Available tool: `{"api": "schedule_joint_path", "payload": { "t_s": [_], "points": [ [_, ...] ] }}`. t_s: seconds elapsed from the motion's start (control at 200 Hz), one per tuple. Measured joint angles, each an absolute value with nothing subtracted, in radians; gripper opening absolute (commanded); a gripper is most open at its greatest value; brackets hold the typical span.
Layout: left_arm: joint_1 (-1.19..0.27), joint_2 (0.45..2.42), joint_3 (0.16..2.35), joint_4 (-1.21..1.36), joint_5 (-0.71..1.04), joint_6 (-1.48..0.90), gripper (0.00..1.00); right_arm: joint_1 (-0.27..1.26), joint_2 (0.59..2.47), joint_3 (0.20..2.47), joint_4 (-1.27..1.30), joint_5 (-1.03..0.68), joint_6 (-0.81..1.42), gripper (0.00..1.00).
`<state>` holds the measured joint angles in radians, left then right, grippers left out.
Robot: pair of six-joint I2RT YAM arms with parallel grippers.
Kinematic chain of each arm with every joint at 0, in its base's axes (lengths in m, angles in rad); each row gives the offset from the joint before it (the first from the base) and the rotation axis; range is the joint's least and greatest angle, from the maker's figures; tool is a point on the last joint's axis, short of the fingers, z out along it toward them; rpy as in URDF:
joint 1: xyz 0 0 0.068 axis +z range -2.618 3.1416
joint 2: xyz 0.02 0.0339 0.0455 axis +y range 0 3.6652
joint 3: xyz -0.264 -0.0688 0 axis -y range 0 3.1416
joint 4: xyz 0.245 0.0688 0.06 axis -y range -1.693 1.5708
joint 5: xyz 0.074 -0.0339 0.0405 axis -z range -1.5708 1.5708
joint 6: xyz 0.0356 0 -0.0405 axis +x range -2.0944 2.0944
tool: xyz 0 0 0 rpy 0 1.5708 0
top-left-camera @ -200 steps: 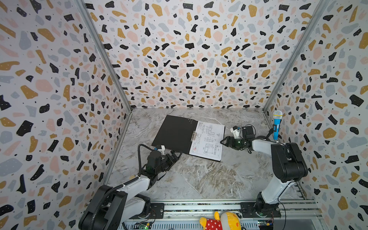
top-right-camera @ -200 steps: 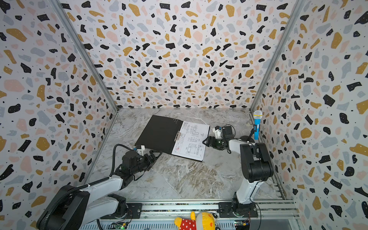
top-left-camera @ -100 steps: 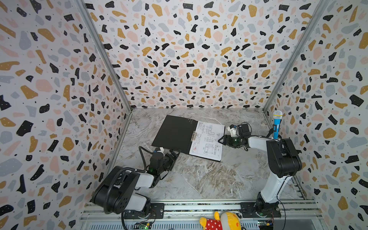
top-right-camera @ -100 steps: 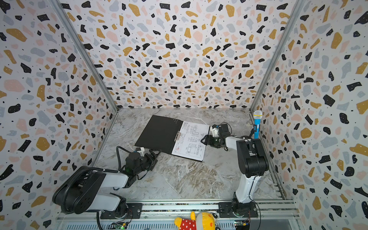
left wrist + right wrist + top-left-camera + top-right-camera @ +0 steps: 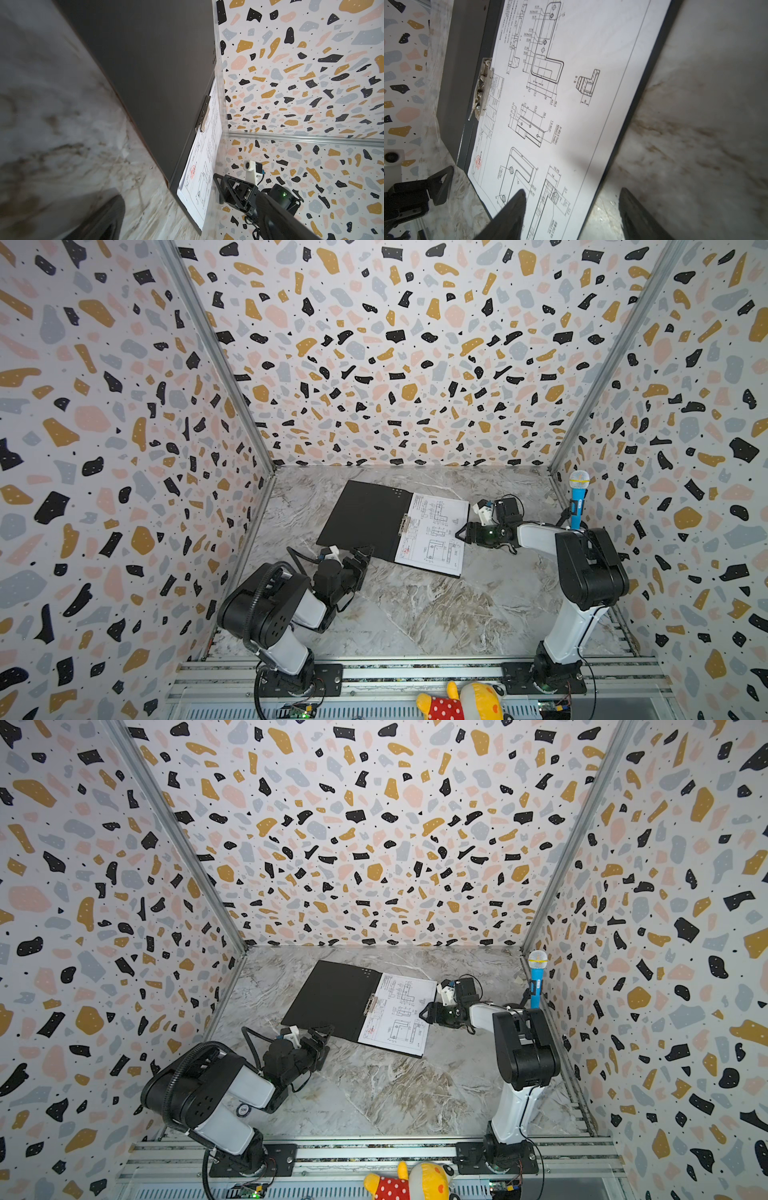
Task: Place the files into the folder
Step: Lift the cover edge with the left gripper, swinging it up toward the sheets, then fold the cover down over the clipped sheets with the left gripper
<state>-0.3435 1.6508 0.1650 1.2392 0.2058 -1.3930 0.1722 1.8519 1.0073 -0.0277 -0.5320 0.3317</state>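
The folder (image 5: 365,518) (image 5: 332,996) lies open on the marble table, black inside up. The files (image 5: 436,531) (image 5: 399,1013) rest on its right half, a sheet of line drawings on top, tucked under the metal spine clip (image 5: 483,89). My right gripper (image 5: 461,531) (image 5: 571,207) is open at the folder's right edge. One of its fingers (image 5: 512,212) is over the files (image 5: 560,93) and its second finger stands over the bare table. My left gripper (image 5: 360,552) (image 5: 322,1031) is open at the near corner of the black cover (image 5: 155,83), holding nothing.
A blue toy microphone (image 5: 578,499) stands at the right wall behind the right arm. A yellow and red plush toy (image 5: 461,701) lies on the front rail. Patterned walls close in the left, back and right sides of the table.
The left arm has folded back toward its base, its elbow now raised, while its gripper stays by the folder's near corner. The right gripper has edged toward the files and its jaws have narrowed slightly.
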Motion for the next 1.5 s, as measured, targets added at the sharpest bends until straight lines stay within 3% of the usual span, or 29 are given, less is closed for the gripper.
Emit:
{"api": "schedule_joint_path", "payload": {
  "t_s": [0.365,0.591,0.961,1.216,1.387,1.497],
  "points": [
    [-0.344,1.920,0.203,1.602,0.191,-1.498,1.00,0.178,1.854,1.017,-0.045,-0.517,0.308,0.70],
    [-0.344,1.959,0.243,1.617,0.173,-1.511,0.97,0.184,1.856,1.023,-0.057,-0.501,0.297,0.69],
    [-0.350,1.914,0.295,1.495,0.175,-1.390,0.59,0.196,1.860,1.037,-0.079,-0.478,0.271,0.67],
    [-0.404,1.717,0.391,1.206,0.144,-1.150,0.47,0.202,1.860,1.042,-0.087,-0.467,0.262,0.67],
    [-0.423,1.713,0.429,1.124,0.124,-1.072,0.39,0.210,1.862,1.050,-0.099,-0.455,0.254,0.66],
    [-0.440,1.743,0.439,1.100,0.101,-1.050,0.29,0.212,1.863,1.052,-0.103,-0.448,0.247,0.64]
  ]
}}
